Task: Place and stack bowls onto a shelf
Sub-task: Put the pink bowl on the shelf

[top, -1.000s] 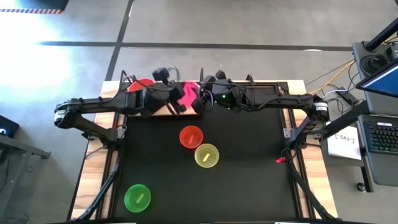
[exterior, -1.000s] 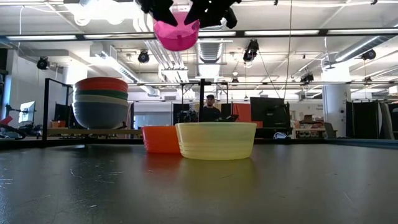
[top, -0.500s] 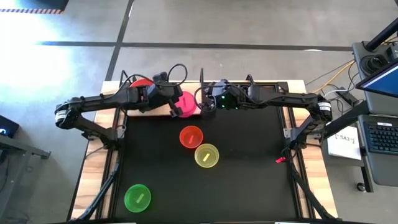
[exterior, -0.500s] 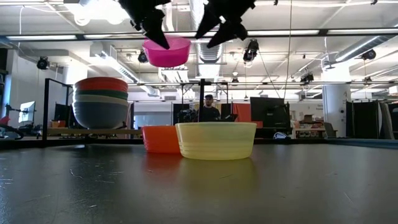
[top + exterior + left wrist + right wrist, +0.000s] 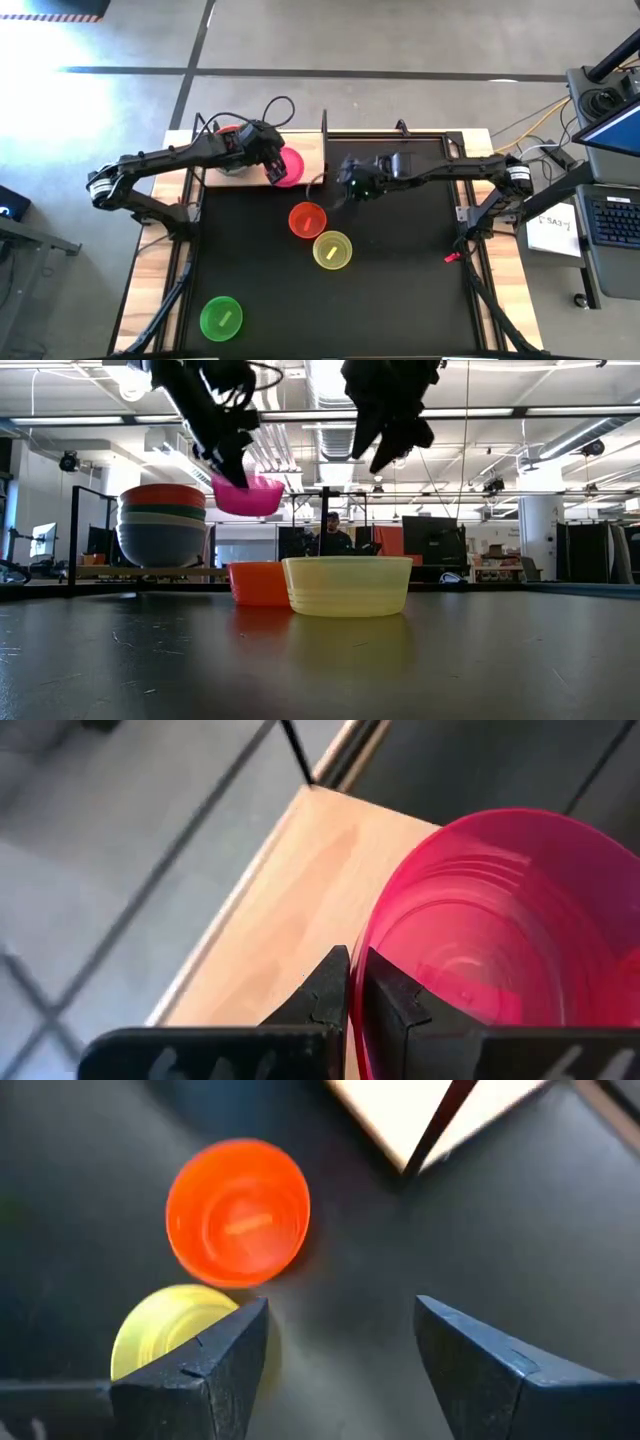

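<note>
- Since a second ago, my left gripper (image 5: 272, 168) has carried the magenta bowl (image 5: 289, 167) down over the shelf (image 5: 305, 152), pinching its rim; a bowl stack (image 5: 162, 525) sits leftward
- My right gripper (image 5: 345, 190) has withdrawn, jaws spread and empty, above the orange bowl (image 5: 307, 219) and yellow bowl (image 5: 332, 250)

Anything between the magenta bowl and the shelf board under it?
Nothing visible. The left gripper is shut on the magenta bowl rim, holding it above bare shelf wood. The bowl stack sits off to one side, apart from it. The right gripper is open over the mat, clear of the path.
</note>
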### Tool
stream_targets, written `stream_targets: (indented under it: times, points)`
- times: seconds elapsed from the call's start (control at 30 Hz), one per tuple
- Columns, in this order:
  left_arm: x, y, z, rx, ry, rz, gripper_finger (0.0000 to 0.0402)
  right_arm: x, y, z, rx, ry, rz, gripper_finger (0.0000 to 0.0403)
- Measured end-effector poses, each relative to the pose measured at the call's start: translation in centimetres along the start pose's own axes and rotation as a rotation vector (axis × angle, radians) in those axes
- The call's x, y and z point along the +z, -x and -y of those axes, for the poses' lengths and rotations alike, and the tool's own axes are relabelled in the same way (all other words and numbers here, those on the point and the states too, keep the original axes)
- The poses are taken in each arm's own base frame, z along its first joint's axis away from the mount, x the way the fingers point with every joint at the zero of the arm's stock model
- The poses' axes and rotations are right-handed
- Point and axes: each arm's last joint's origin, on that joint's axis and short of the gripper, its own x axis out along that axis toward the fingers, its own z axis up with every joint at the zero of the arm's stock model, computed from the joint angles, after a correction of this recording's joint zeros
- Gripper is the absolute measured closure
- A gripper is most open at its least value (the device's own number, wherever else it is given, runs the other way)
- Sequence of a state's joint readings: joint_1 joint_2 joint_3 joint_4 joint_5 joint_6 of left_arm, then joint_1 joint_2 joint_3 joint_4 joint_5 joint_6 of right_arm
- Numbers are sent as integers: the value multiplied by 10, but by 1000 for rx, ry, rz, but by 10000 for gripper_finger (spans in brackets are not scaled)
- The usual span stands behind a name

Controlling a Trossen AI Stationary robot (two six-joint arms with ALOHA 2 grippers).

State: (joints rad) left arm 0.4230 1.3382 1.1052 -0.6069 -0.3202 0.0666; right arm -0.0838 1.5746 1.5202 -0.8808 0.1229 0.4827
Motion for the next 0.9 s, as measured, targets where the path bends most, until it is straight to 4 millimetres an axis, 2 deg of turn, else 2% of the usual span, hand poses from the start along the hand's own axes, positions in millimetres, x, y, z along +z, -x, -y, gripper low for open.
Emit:
stream_targets:
  times: [0.17,0.3,0.5,0.73,0.9]
  points:
    - [-10,-19,-10,-120,62,49,401,-16,-12,-13,15,-49,-56,167]
    - [-14,-28,-21,-102,102,92,401,-29,-19,-21,22,-94,-80,169]
    - [-18,-46,-27,-87,127,43,400,-46,-32,-33,43,-139,-87,170]
    - [-23,-79,-24,-84,118,-16,400,-57,-38,-35,36,-147,-109,170]
    - [-24,-94,-31,-62,134,-7,400,-66,-46,-32,19,-162,-130,170]
